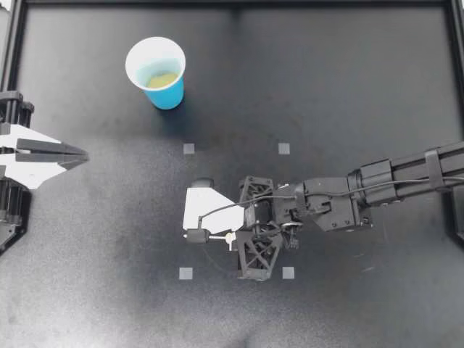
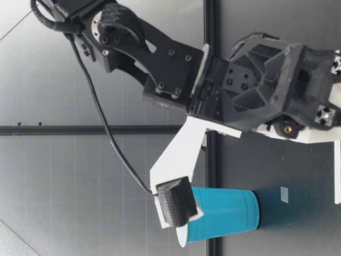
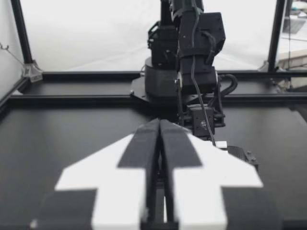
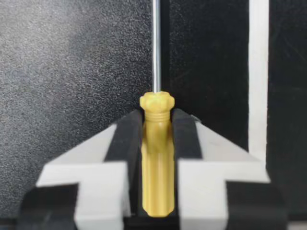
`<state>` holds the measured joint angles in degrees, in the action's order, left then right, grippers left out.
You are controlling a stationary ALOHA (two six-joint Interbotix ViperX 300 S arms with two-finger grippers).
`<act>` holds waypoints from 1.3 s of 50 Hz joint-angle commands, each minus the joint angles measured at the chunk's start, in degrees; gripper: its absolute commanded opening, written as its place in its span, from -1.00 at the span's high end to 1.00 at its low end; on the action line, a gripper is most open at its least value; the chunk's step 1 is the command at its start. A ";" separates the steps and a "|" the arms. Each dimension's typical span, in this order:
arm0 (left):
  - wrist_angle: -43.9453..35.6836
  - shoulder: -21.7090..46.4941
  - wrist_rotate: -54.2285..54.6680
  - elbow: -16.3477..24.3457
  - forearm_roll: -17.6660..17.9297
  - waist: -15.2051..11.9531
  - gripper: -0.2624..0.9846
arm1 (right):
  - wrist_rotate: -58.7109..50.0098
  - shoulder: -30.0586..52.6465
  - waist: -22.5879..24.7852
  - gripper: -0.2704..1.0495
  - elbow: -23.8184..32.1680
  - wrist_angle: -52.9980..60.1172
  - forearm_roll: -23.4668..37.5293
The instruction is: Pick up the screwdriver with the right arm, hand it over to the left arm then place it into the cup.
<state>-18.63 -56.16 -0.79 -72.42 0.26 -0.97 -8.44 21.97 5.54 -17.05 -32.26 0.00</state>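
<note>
My right gripper reaches in from the right and points down at the table's middle. It is shut on the yellow screwdriver handle, whose thin metal shaft runs on ahead of the fingers over the black mat. A bit of the handle shows beside the gripper body, and its end sits low by the table. The blue cup stands upright at the back left. My left gripper rests shut and empty at the left edge, far from both.
Small grey tape squares mark a rectangle around the table's middle. A black frame rail borders the far edge. In the left wrist view the right arm stands beyond my shut left fingers.
</note>
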 commanded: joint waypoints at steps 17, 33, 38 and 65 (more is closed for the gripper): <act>-11.87 9.67 -1.32 -1.23 1.14 -0.18 0.11 | -3.08 -11.51 0.53 0.52 -8.00 15.03 -0.26; -20.04 19.34 -0.62 0.79 2.64 -0.18 -0.47 | -8.00 -19.60 0.00 0.52 -23.03 44.30 -0.26; -22.94 23.03 0.00 2.46 2.72 -0.18 -0.48 | -7.82 -20.21 -0.53 0.52 -25.75 53.70 -0.35; -36.04 36.30 7.73 9.40 0.70 -0.18 -0.48 | -0.09 -21.27 -5.54 0.52 -25.84 73.56 -1.05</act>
<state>-53.44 -20.04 6.59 -64.69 1.58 -1.05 -8.96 2.64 0.88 -44.82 40.52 -0.79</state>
